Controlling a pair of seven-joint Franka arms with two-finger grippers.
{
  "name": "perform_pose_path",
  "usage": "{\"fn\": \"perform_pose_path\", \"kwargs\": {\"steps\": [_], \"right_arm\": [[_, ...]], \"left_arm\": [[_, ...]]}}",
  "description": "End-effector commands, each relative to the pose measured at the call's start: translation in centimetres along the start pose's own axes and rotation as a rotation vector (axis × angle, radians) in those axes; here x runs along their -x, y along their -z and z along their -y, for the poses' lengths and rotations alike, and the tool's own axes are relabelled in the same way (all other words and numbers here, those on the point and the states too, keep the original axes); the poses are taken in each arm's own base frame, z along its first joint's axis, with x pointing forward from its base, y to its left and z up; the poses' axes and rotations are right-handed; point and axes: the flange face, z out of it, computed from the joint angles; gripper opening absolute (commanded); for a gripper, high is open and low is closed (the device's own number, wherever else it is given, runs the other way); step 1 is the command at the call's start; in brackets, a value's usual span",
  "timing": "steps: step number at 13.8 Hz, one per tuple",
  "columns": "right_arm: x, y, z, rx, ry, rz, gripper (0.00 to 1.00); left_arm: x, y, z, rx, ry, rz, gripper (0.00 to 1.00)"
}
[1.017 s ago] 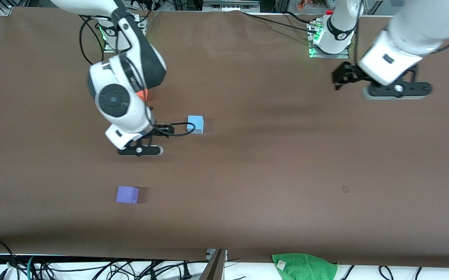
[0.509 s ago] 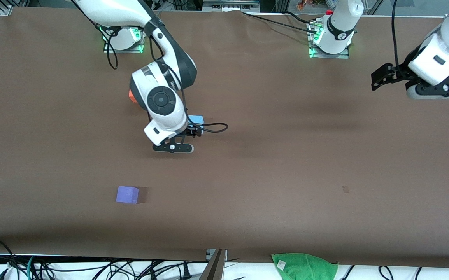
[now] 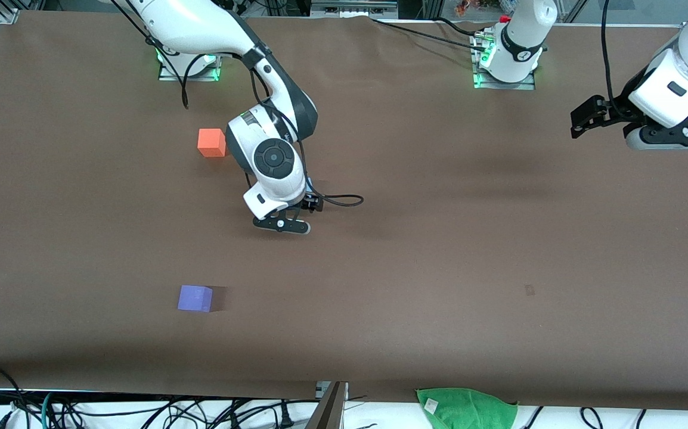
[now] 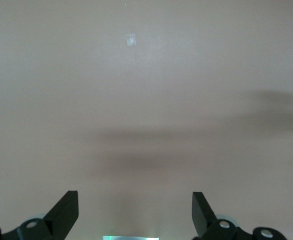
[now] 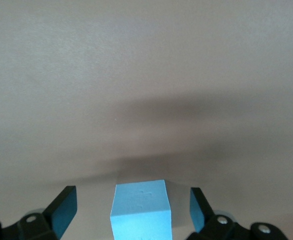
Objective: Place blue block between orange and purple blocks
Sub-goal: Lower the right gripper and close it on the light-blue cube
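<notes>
Now the right claw hangs released, above the blue block on the worktop; the left claw waits released.

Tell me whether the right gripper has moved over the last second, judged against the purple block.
Yes. The right gripper has swung toward the left arm's end of the table, away from the unmoved purple block, and now hangs above the blue block, fingers open.

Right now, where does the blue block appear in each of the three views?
Front view: hidden under the right arm's wrist, which hangs over the mid-table between the orange block and purple block.
Left wrist view: not in it.
Right wrist view: blue block below, seen between the open jaws of the right gripper, apart from both fingers.
Shared landmark: the brown table.
</notes>
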Motion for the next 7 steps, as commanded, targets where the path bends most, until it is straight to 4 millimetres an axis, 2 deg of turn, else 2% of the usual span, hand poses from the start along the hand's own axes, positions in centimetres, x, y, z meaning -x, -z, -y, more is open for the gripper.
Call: {"fn": "perform_pose_path", "kwargs": {"steps": [1,3,4,7], "right_arm": [[1.1,-0.2,-0.7,-0.009,-0.037,0.003,1.0],[1.7,-0.1,-1.2,-0.006,-0.037,0.008,1.0],[2.0,0.0,-1.5,-0.007,-0.037,0.007,1.0],[3.6,0.1,-1.9,-0.017,-0.025,0.005,1.0]], "left_arm": [[-0.1,0.1,1.0,-0.016,0.001,-0.013,1.0],[-1.1,-0.8,2.6,0.002,0.025,-0.004,1.0],[-1.5,-0.2,2.7,0.028,0.032,-0.027,1.0],[-2.2,-0.7,2.4,0.031,0.029,-0.029,1.0]]}}
